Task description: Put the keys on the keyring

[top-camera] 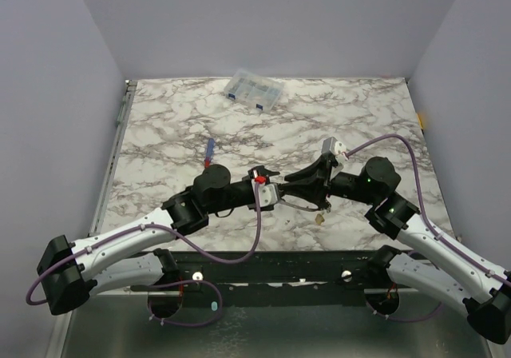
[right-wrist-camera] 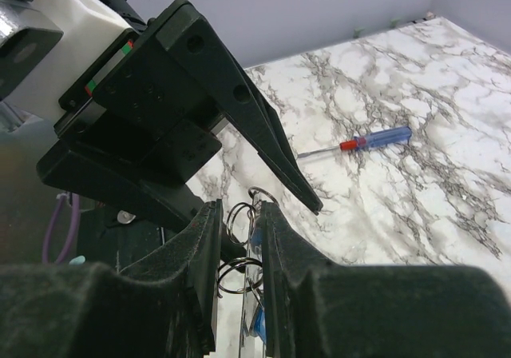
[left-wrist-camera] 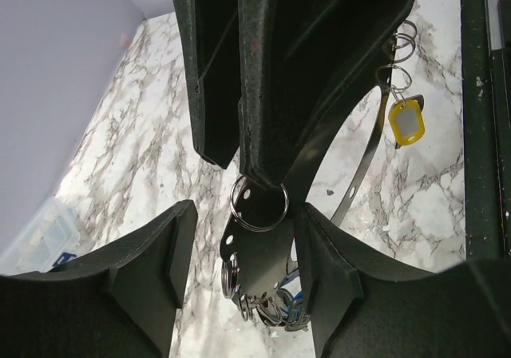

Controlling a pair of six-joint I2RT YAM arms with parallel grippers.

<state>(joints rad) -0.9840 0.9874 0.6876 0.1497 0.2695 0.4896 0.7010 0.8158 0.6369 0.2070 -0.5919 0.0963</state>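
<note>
Two claws meet above the table [top-camera: 176, 126] centre. Right claw [right-wrist-camera: 239, 210]: fingers nearly together, pinching a split ring [left-wrist-camera: 258, 206] of the keys [left-wrist-camera: 275, 306]; blue tags hang below. Left claw [left-wrist-camera: 247, 212]: fingers well apart, one on either side of that ring, gripping nothing. Keyring [left-wrist-camera: 363, 162] arcs beside the right claw's fingers. Yellow-tagged key [left-wrist-camera: 406, 124] hangs just beside its upper end.

Both arms [top-camera: 120, 250] have white shells and black joints. Purple cables [top-camera: 258, 214] trail them, with perhaps red tape [top-camera: 259, 180] on one.
</note>
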